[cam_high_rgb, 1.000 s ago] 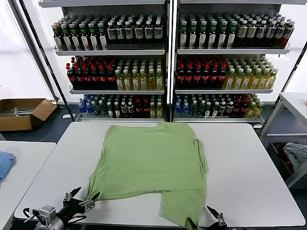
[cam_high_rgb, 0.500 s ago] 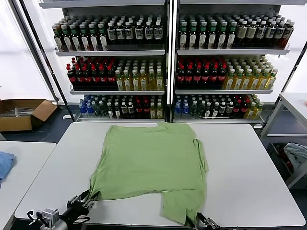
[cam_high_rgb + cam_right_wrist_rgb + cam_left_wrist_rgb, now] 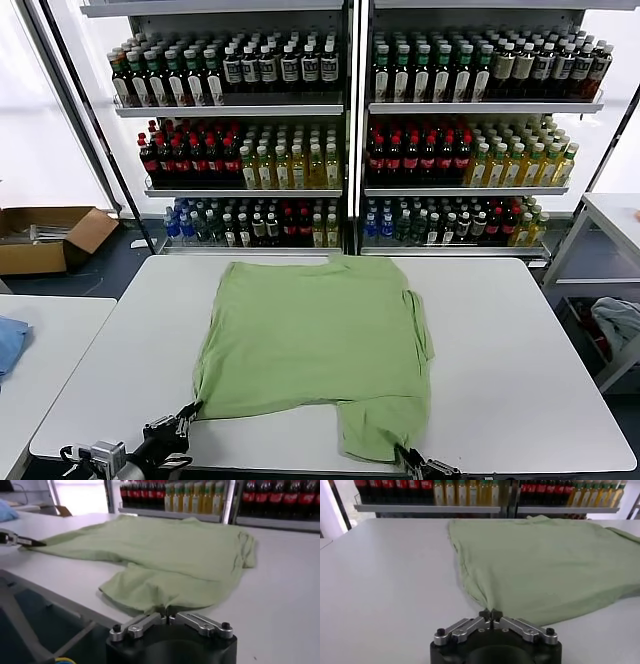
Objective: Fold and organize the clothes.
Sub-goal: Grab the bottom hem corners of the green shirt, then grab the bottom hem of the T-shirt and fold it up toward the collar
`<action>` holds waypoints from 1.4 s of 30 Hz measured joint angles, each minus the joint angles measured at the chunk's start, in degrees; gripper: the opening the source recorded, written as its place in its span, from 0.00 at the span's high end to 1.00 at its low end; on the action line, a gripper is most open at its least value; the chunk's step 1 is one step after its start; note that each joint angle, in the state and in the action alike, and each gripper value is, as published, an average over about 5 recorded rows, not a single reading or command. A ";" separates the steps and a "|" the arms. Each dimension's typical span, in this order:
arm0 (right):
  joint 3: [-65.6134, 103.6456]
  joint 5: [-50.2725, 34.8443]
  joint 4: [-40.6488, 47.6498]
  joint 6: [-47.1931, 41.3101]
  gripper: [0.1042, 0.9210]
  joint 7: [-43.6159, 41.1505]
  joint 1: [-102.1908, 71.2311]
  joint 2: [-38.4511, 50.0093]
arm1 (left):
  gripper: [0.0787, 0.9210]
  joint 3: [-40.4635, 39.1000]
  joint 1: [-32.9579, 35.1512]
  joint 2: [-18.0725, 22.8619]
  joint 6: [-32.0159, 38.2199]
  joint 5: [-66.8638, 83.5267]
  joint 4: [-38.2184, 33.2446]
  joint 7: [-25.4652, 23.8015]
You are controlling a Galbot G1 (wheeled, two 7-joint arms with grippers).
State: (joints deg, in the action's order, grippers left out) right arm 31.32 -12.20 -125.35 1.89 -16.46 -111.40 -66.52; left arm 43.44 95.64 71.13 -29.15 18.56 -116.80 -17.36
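Surface: smooth white table (image 3: pixel 520 350), matte
Room: shelves of bottles (image 3: pixel 350 140) behind; cardboard box (image 3: pixel 45 235) on floor
Shirt (image 3: pixel 315 345): soft light green cloth, spread flat mid-table
Left gripper (image 3: pixel 490 613): pinched on shirt's near corner
Right gripper (image 3: pixel 165 614): clamped on near sleeve end

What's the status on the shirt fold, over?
Left gripper shut on near-left hem corner. Right gripper shut on near sleeve end. Green shirt lies spread on white table, unfolded. Nothing blocking the fold.
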 measured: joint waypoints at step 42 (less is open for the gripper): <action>-0.54 -15.06 3.11 7.03 1.00 5.78 12.65 2.63 | 0.99 2.54 -3.49 1.19 -3.12 8.51 -9.86 1.27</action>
State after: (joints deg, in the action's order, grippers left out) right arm 30.78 -27.27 -122.24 8.92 -10.67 -98.75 -63.88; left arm 45.98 92.15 72.32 -32.27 27.07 -126.66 -16.09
